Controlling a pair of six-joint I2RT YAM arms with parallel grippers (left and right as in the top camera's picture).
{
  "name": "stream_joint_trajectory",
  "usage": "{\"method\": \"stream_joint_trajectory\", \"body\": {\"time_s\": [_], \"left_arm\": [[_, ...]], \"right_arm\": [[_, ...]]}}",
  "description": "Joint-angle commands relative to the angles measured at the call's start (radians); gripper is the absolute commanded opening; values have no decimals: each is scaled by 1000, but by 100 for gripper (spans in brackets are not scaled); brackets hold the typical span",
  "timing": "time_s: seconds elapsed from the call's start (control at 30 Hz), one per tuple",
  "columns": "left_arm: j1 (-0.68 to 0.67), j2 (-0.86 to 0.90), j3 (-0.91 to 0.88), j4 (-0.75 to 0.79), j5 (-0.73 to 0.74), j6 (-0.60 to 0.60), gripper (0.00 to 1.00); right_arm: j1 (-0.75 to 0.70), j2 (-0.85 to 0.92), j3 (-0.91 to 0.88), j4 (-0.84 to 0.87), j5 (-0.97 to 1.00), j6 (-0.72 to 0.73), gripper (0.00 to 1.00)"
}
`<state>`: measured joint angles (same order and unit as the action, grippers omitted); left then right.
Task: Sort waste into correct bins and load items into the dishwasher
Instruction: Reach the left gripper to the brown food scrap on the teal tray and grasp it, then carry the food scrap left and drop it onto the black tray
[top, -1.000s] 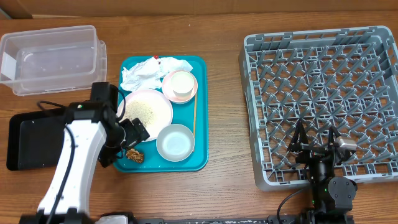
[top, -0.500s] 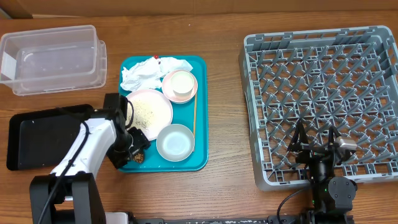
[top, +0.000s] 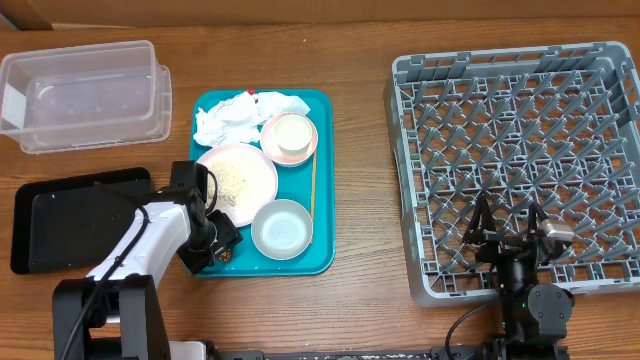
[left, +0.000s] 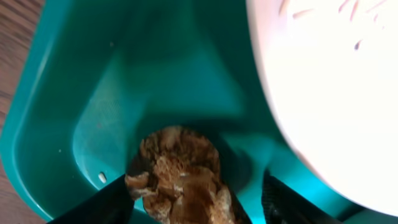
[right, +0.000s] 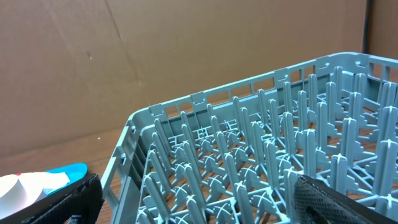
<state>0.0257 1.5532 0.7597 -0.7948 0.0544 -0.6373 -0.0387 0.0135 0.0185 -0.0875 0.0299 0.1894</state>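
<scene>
A brown lump (left: 180, 171) lies in the front left corner of the teal tray (top: 318, 250). My left gripper (top: 220, 248) is down over it, open, one finger touching the lump's left side and the other standing off to its right. Also on the tray are a pink plate (top: 262, 185) strewn with rice crumbs (top: 232, 180), a crumpled napkin (top: 235, 118), a red-and-white wrapper (top: 250, 94), a white cup (top: 293, 134) in a small pink dish (top: 272, 148), and a pale bowl (top: 281, 228). My right gripper (top: 508, 225) hangs open over the grey dish rack's (top: 400, 70) front part.
A clear tub (top: 160, 85) stands at the back left and a black tray (top: 70, 215) at the front left, beside my left arm. A thin wooden stick (top: 312, 185) lies along the teal tray's right side.
My left gripper has come down onto the tray's front corner and its jaws have narrowed around the brown lump. The right arm has not moved.
</scene>
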Motion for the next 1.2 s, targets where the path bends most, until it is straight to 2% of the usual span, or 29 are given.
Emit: {"method": "stream_joint_trajectory", "body": {"time_s": [0.0, 0.17, 0.23, 0.33, 0.53, 0.73, 1.0, 1.17], "left_arm": [[0, 3, -12, 19, -25, -6, 57], [0, 3, -12, 27, -40, -6, 54], [0, 3, -12, 33, -40, -6, 46], [0, 3, -12, 37, -39, -6, 44], [0, 3, -11, 28, -30, -6, 29], [1, 3, 13, -16, -4, -6, 21], [57, 3, 248, -214, -6, 13, 16], [149, 3, 386, -235, -10, 24, 18]], "right_arm": [[-2, -11, -11, 7, -2, -4, 100], [-2, -11, -11, 7, -2, -4, 100], [-2, -11, -11, 7, -2, -4, 100], [-2, -11, -11, 7, -2, -4, 100], [-2, -11, -11, 7, -2, -4, 100], [-2, -11, -11, 7, -2, -4, 100], [-2, -11, -11, 7, -2, -4, 100], [-2, -11, -11, 7, -2, -4, 100]]}}
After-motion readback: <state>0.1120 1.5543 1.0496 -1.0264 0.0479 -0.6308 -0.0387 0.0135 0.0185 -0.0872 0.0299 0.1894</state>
